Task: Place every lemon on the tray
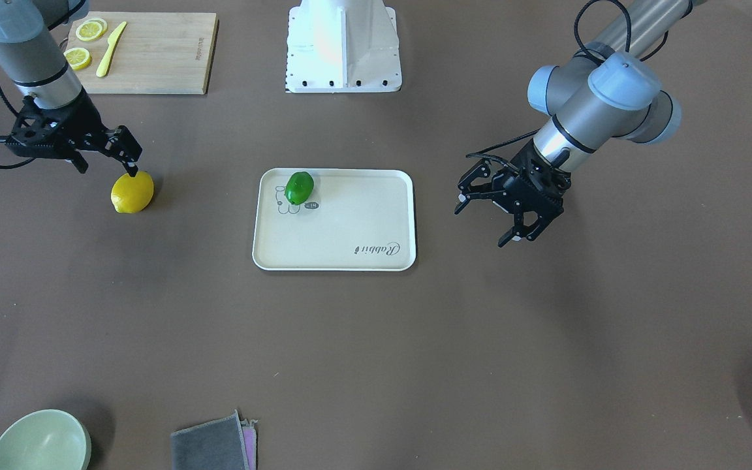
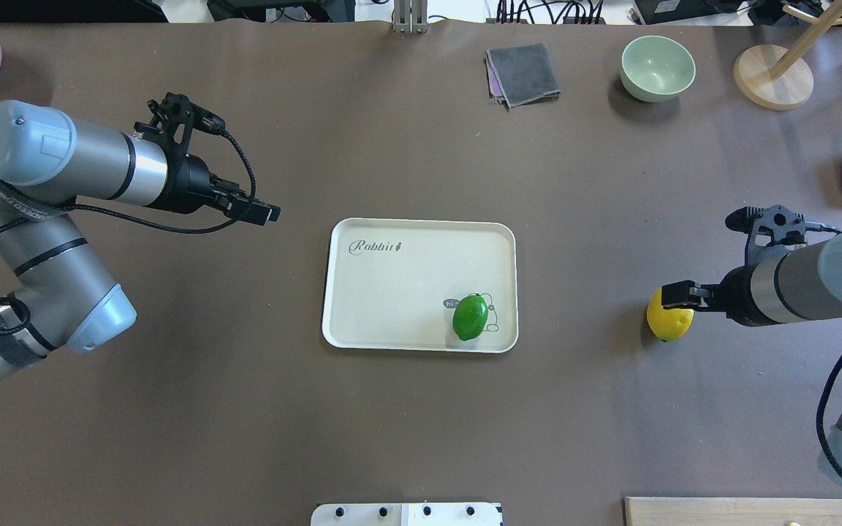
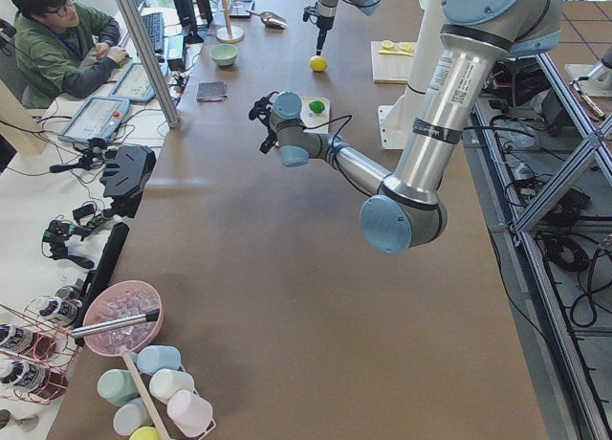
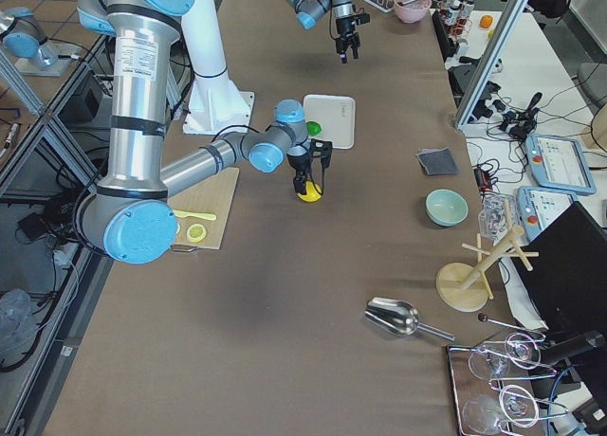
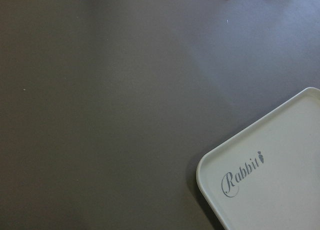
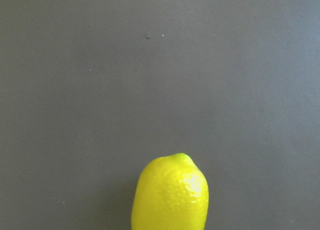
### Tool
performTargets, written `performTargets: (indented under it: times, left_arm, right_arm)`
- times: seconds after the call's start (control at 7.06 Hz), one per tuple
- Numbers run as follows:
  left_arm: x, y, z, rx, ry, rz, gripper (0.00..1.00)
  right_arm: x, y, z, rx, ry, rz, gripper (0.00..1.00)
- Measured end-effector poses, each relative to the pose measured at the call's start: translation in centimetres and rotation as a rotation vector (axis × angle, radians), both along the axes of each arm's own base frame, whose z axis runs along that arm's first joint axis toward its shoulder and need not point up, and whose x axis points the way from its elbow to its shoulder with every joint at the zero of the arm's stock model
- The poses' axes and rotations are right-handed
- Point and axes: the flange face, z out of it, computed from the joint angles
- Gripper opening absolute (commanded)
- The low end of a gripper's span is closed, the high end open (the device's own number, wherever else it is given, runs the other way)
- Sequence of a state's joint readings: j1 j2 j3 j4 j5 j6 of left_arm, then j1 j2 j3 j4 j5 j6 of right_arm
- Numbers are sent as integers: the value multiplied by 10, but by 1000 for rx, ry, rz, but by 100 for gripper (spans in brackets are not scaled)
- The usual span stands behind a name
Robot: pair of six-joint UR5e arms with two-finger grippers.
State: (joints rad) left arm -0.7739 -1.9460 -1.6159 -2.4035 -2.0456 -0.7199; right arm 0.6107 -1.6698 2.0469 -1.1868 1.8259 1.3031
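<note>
My right jaws stand wide open just over the yellow lemon [image 1: 132, 192], which lies on the worktop [image 1: 376, 365] well apart from the tray [image 1: 350, 225]. The green lemon [image 1: 299, 187] rests in the tray, on the corner bearing the animal drawing [image 1: 281, 200]. My left jaws hang wide open above the worktop beside the tray, holding nothing.

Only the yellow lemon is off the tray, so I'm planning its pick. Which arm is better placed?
Right. The right gripper hangs open just above the yellow lemon; the left gripper is across the tray, much farther away.
</note>
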Motion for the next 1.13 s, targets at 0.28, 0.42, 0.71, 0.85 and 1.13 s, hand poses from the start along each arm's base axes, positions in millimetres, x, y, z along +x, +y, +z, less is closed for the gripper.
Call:
performTargets:
  times: [0.28,0.42,0.71,0.85,1.13]
  left_arm:
    - [0,0,0,0,0,-1,99]
    - [-1,0,1,0,-1,-1,99]
    - [-1,0,1,1,0,-1,99]
    - [-1,0,2,1,0,-1,99]
    - [-1,0,2,0,-1,-2,99]
  right_arm:
    - [-23,11,-1,3,11,12,100]
    - [-29,13,5,1,25,6,100]
    - [-35,12,20,0,59,10,100]
    - [-38,10,25,3,72,14,100]
    - [-51,1,24,14,78,24,41]
